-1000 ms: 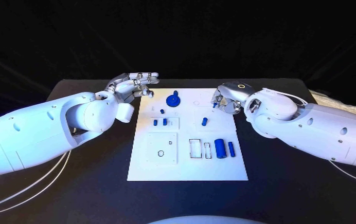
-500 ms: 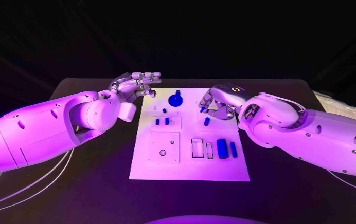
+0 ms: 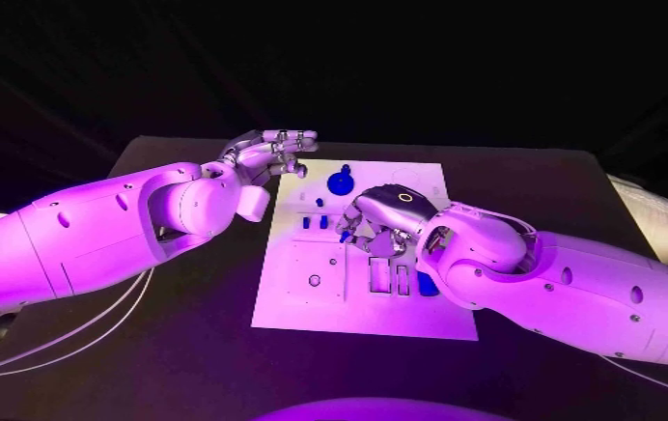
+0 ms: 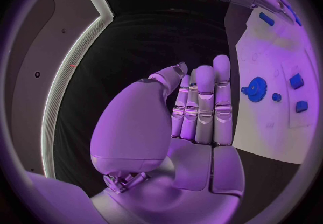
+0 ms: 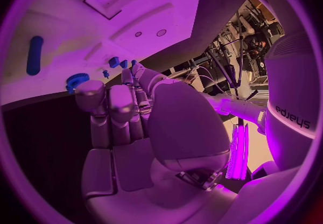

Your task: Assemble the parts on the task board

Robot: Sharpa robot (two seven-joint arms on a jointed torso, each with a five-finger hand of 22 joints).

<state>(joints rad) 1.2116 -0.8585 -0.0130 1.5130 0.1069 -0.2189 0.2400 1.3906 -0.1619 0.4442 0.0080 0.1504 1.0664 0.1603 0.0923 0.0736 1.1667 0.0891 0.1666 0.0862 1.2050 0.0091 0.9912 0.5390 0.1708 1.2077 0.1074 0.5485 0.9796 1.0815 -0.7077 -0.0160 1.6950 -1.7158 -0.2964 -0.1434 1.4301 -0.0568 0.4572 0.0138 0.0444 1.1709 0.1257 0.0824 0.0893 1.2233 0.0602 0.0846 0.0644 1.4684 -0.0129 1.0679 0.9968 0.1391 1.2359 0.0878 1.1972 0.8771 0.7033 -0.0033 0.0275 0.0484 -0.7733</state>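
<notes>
The white task board lies in the middle of the black table. On it I see a blue gear, a small blue peg and two short blue parts side by side. My right hand hovers over the board's middle with its fingers curled, pinching a small blue part at its fingertips. A large blue cylinder peeks out from under the right forearm. My left hand hangs beside the board's far left corner, fingers straight, holding nothing. The left wrist view shows that hand flat, with the gear beyond it.
Empty rectangular slots and a square recess with a hole lie on the board's near half. In the right wrist view a blue cylinder and the gear lie on the board beyond the fingers. Black table surrounds the board.
My right hand has moved from the board's far right edge toward its middle and nearer to me, carrying the small blue part. The left hand has stayed put. The camera has shifted.
</notes>
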